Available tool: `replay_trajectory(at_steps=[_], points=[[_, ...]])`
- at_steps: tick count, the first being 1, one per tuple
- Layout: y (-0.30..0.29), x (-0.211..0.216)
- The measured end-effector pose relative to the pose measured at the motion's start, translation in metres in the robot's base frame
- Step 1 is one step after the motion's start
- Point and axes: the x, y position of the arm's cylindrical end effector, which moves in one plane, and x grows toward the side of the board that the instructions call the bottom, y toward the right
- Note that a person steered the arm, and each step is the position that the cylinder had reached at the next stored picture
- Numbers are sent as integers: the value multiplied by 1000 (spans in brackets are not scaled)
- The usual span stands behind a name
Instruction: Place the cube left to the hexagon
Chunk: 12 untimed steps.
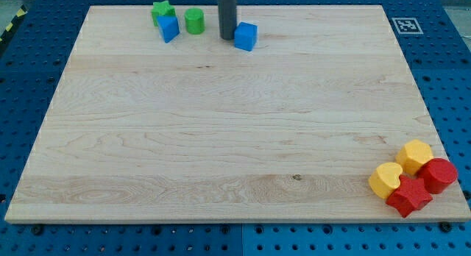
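Observation:
A blue cube [246,36] sits near the view's top, a little right of centre. My tip [227,38] is just to the cube's left, touching or nearly touching it. A yellow hexagon [415,155] lies at the view's bottom right, far from the cube. The dark rod comes down from the top edge of the view.
Near the hexagon lie a yellow heart-like block [385,179], a red star-like block [408,196] and a red round block [439,175]. At the top left sit a green star-like block [161,10], a second blue block [169,28] and a green cylinder [194,21]. The wooden board [221,138] rests on a blue pegboard.

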Motion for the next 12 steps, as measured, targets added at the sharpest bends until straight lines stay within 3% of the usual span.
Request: replay_trajectory(at_steps=[2, 4, 7, 10, 12], points=[[57, 5], [101, 45], [190, 36], [173, 53], [162, 101]])
